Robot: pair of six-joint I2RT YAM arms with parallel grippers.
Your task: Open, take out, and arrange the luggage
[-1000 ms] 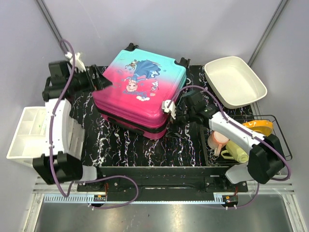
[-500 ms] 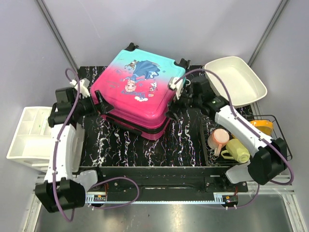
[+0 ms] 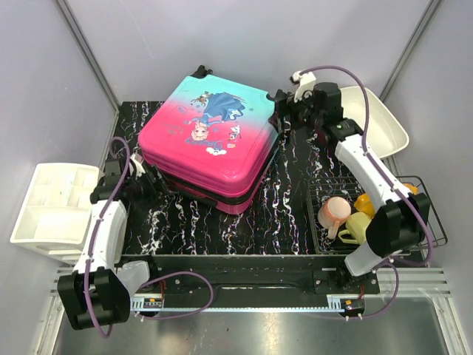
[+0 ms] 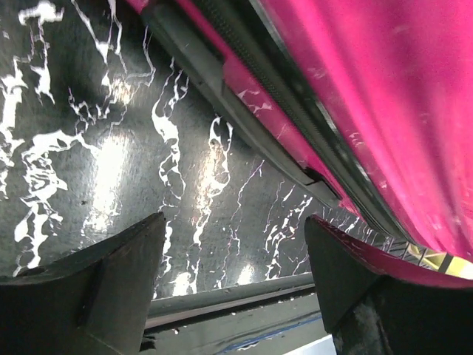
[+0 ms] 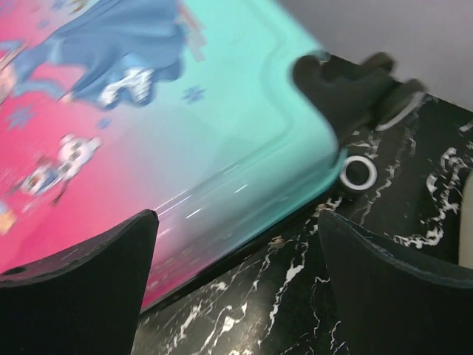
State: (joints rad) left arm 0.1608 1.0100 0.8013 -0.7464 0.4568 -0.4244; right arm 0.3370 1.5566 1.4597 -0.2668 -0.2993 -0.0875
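The luggage (image 3: 214, 140) lies flat and closed on the black marble table (image 3: 281, 200), pink at its near end and teal at its far end, with the cartoon print facing up. My left gripper (image 3: 155, 182) is low beside the near left corner, open, nothing between its fingers. The left wrist view shows the pink shell and zipper seam (image 4: 295, 126) just ahead of the left gripper (image 4: 236, 251). My right gripper (image 3: 281, 117) hangs open at the far right corner. In the right wrist view the teal edge (image 5: 222, 148) and a black wheel (image 5: 358, 171) lie beyond the right gripper (image 5: 236, 244).
A white oval tub (image 3: 377, 137) sits at the back right, partly under my right arm. A wire rack (image 3: 425, 222) at the right holds a pink cup (image 3: 334, 211), a yellow cup (image 3: 360, 223) and an orange item. A white compartment tray (image 3: 48, 211) stands off the table's left side.
My left gripper has come down the luggage's left side to its near left corner and narrowed a little. My right gripper has moved from the right edge up to the far right corner.
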